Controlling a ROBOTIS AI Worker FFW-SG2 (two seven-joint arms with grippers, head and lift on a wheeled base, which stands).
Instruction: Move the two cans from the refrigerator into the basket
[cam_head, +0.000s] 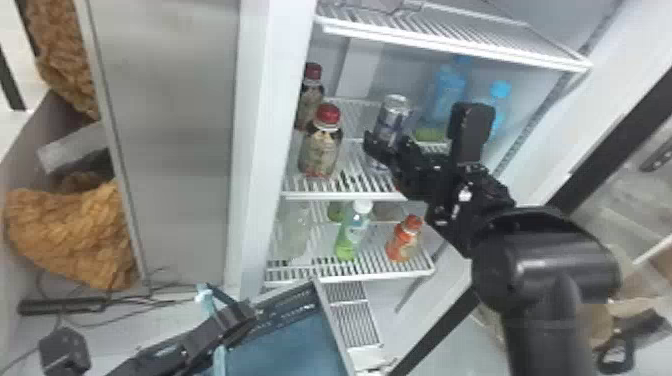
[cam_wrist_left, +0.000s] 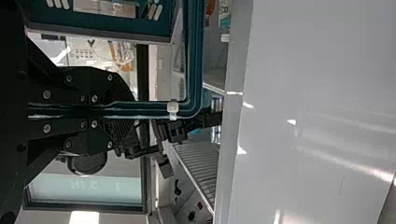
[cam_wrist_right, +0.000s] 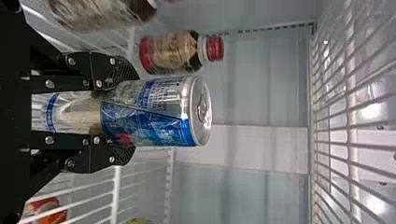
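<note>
Inside the refrigerator, my right gripper (cam_head: 382, 145) is at a silver and blue can (cam_head: 394, 117) over the middle shelf. The right wrist view has this can (cam_wrist_right: 159, 112) between the two fingers of my right gripper (cam_wrist_right: 114, 114), which are shut on its sides, its lid beyond the fingertips. Whether the can touches the shelf I cannot tell. At lower left, my left gripper (cam_head: 237, 317) is at the blue basket (cam_head: 330, 325), outside the refrigerator. In the left wrist view my left gripper (cam_wrist_left: 126, 109) is shut on the rim of the teal-blue basket (cam_wrist_left: 195, 56).
Red-capped bottles (cam_head: 320, 150) stand left of the can, blue bottles (cam_head: 447, 95) behind and to the right. A green bottle (cam_head: 352, 235) and an orange bottle (cam_head: 404, 240) are on the lower shelf (cam_head: 320, 272). The upper shelf's edge (cam_head: 450, 47) overhangs the can.
</note>
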